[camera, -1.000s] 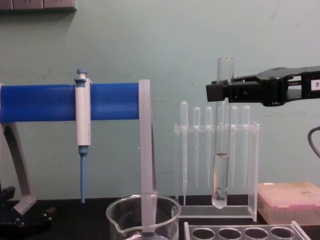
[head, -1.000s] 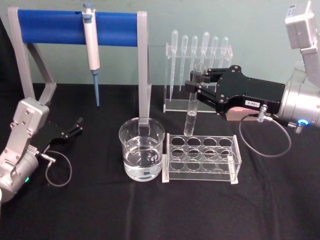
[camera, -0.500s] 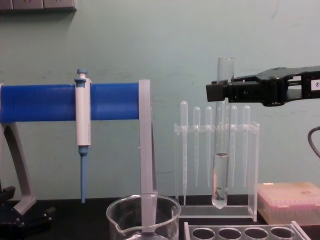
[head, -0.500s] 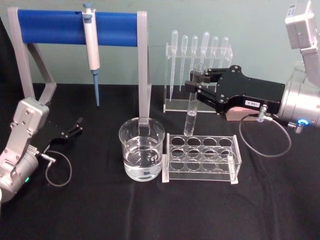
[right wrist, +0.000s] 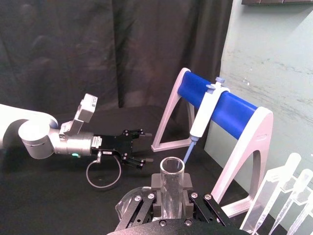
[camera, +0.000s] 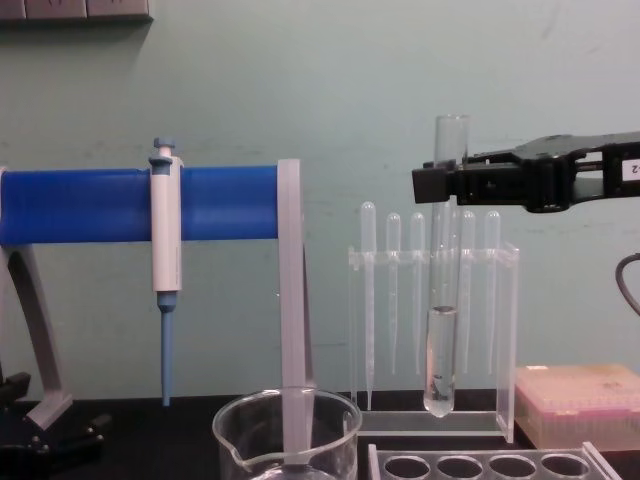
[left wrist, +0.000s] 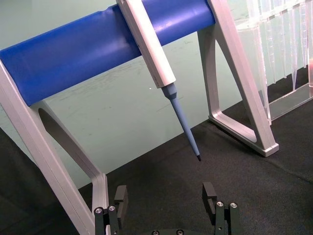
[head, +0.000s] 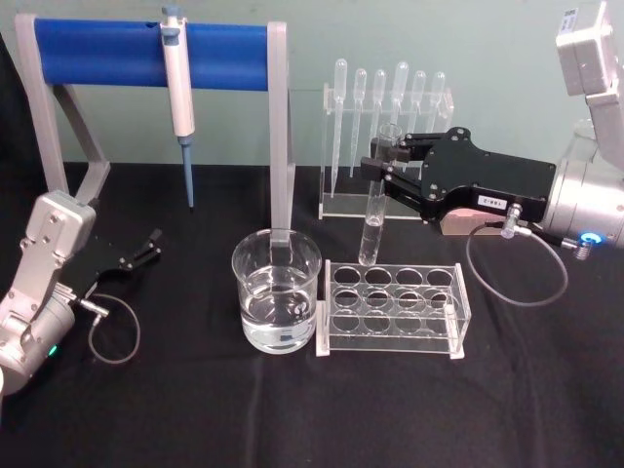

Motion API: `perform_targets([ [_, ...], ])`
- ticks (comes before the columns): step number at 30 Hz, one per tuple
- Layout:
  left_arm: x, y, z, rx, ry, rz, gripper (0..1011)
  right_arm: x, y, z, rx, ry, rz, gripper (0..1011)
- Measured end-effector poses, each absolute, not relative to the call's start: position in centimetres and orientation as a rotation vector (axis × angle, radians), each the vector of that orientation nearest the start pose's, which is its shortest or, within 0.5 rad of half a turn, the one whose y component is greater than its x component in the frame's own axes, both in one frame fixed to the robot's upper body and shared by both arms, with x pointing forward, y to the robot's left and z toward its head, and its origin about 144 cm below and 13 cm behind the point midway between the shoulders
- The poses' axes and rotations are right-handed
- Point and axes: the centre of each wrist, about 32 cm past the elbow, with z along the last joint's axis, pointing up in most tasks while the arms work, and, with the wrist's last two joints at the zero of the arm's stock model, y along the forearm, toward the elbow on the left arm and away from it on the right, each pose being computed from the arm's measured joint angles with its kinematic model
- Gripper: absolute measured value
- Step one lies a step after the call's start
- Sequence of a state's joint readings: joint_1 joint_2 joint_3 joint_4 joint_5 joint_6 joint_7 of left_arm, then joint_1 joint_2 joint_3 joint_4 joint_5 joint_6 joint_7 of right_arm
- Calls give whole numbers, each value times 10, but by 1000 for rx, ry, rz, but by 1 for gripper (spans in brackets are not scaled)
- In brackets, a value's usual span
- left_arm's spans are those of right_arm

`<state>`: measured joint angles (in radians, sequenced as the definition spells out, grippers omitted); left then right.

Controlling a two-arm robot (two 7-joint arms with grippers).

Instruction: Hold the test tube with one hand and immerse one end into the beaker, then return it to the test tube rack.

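My right gripper (head: 382,168) is shut on the upper part of the test tube (head: 372,219), a long clear glass tube that hangs upright above the back left of the clear rack (head: 393,309). In the chest view the test tube (camera: 441,340) holds some liquid in its lower part and its round bottom is above the rack, with the right gripper (camera: 437,184) clamped near its rim. The tube's open rim (right wrist: 172,167) shows between the jaws in the right wrist view. The beaker (head: 277,301), part filled with clear liquid, stands left of the rack. My left gripper (head: 151,245) rests open at the left.
A blue-barred stand (head: 146,54) holds a pipettor (head: 177,93) at the back left. A clear holder with several plastic pipettes (head: 387,146) stands behind the tube. A pink box (camera: 577,403) sits at the right, behind the rack.
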<state>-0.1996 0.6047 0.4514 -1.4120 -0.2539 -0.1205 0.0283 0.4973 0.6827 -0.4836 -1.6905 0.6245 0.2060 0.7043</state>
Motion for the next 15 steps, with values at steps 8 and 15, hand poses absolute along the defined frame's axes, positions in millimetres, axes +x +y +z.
perform_targets([
  [8,489,310,1140,305,-285,1248,1000,534,-267,1319,-103,-168,-425,241],
  [15,489,310,1140,304,-285,1248,1000,541,-245,1322,-83,-173,-392,241],
])
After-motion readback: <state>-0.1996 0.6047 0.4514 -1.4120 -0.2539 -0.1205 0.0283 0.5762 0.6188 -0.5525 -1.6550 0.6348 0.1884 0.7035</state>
